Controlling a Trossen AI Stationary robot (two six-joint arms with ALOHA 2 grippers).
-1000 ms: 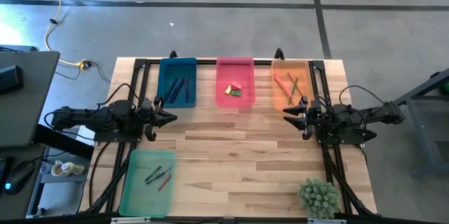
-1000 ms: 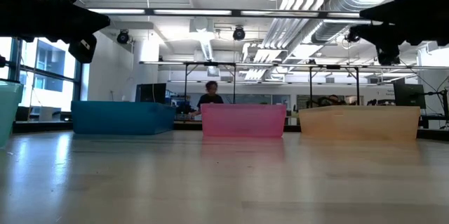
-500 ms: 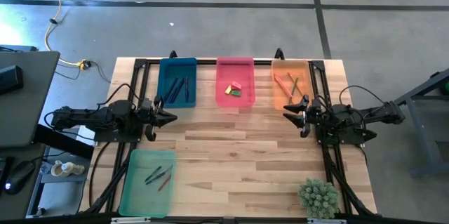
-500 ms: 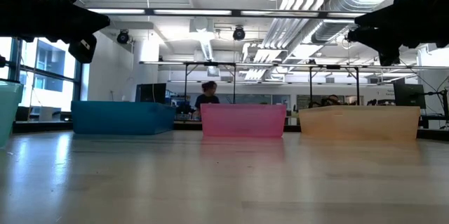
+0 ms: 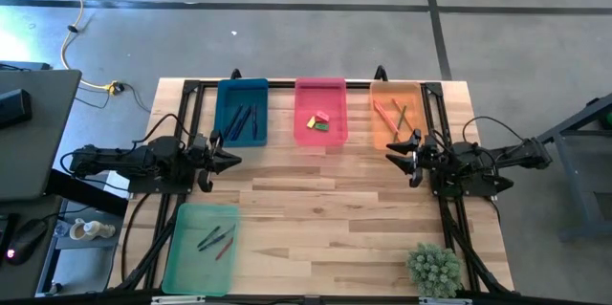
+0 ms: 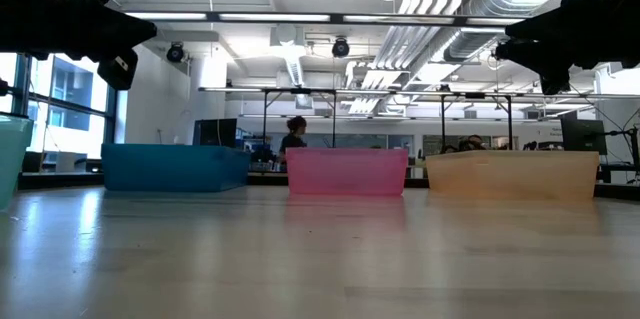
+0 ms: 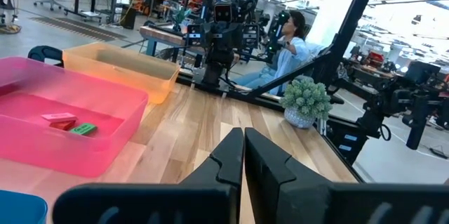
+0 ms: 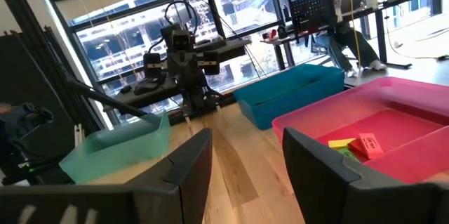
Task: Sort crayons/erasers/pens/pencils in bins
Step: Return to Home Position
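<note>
I am hovering both arms above the bare middle of the table [image 5: 325, 219], using the pink bin [image 5: 320, 111] as my marker. My left gripper [image 5: 232, 160] is sitting off to the blue-bin side of it with its fingers pressed together and nothing between them. My right gripper [image 5: 394, 155] is hanging on the orange-bin side, fingers spread apart and empty, likely because it is parked clear of the trays.

The erasers [image 5: 319, 121] are lying inside the pink bin. The pens [image 5: 243, 119] are resting in the blue bin [image 5: 242, 111] just beside it. The pencils [image 5: 393, 117] are lying in the orange bin [image 5: 396, 111] on its other side. The crayons [image 5: 216, 241] are sitting in the light green bin [image 5: 200, 248], well apart from the pink one at the near corner. I am seeing nothing loose on the wood, so I judge the sorting finished.
</note>
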